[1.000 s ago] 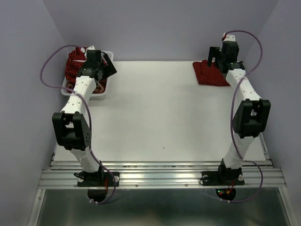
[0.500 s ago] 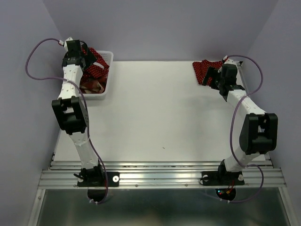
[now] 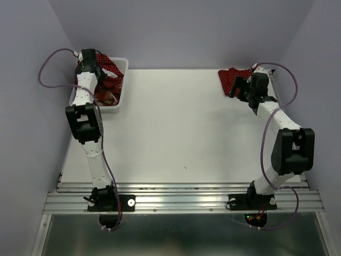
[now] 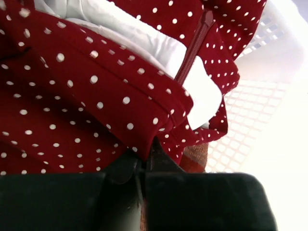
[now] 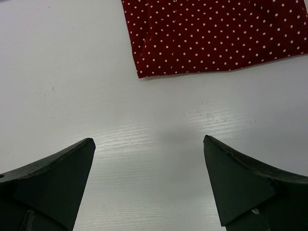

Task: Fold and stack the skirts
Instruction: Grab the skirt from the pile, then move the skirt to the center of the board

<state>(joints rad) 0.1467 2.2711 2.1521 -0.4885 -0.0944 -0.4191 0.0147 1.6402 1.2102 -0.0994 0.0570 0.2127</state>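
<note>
In the basket [image 4: 250,110], the left gripper [image 4: 143,166] has its jaws pinching a fold of one dotted skirt [image 4: 72,96], the plaid skirt [image 3: 105,97] beneath it; well right of the basket, the folded dotted skirt [image 5: 216,33] lies flat on the bench [image 5: 144,110]; the right gripper [image 5: 148,138] hangs just beside it, jaws spread wide.

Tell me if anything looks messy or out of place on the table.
Only in the basket: a dotted skirt is bunched up, its white lining turned out. The folded skirt at the far right lies flat.

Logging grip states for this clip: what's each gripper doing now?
Left gripper: closed on the dark red, white-dotted cloth skirt.
Right gripper: open, holding nothing.
</note>
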